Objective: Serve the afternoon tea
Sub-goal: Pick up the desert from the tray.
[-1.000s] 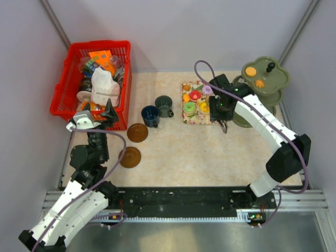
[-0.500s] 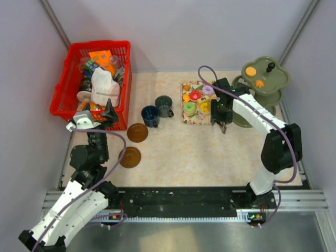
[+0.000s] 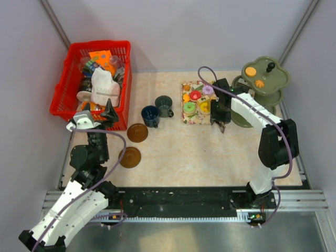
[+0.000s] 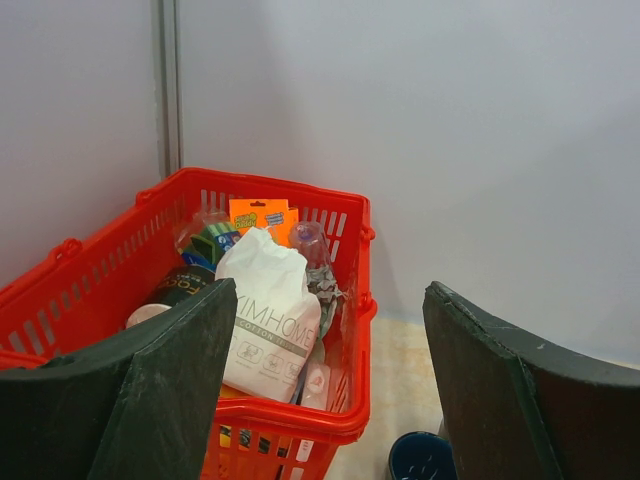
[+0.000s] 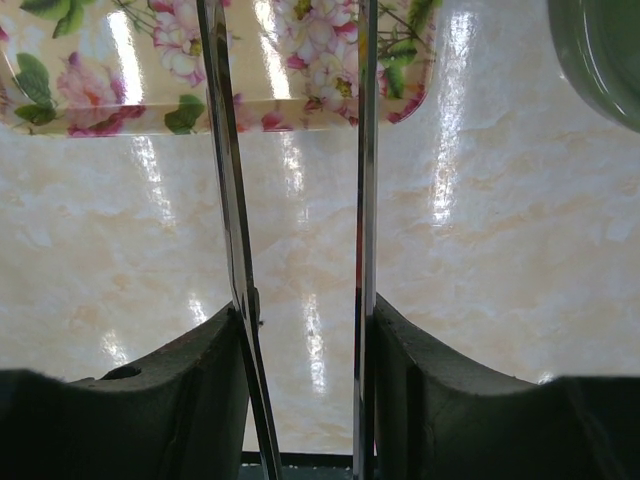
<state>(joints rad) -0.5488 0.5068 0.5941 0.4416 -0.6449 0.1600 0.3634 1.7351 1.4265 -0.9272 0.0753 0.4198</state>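
Several toy pastries and doughnuts (image 3: 195, 102) lie on a floral tray (image 3: 197, 120). Two orange pastries (image 3: 251, 71) sit on the top tier of the olive-green stand (image 3: 273, 86) at the far right. The navy mug (image 3: 150, 116) and dark-green mug (image 3: 164, 105) stand mid-table, with two brown saucers (image 3: 137, 132) (image 3: 129, 157) nearer me. My right gripper (image 3: 221, 119) hovers at the tray's near right corner, shut on thin metal tongs (image 5: 226, 200) whose blades reach over the tray edge (image 5: 300, 70). My left gripper (image 4: 330, 340) stands open and empty beside the basket.
The red plastic basket (image 3: 62, 100) full of mixed clutter fills the far left, its near rim (image 4: 290, 410) just in front of my left fingers. The navy mug's rim (image 4: 420, 458) shows below them. Grey walls close in both sides.
The right arm's elbow has drawn in leftward and its wrist has slid a little toward the tray's near edge. The tongs are squeezed slightly closer. The left arm is still.
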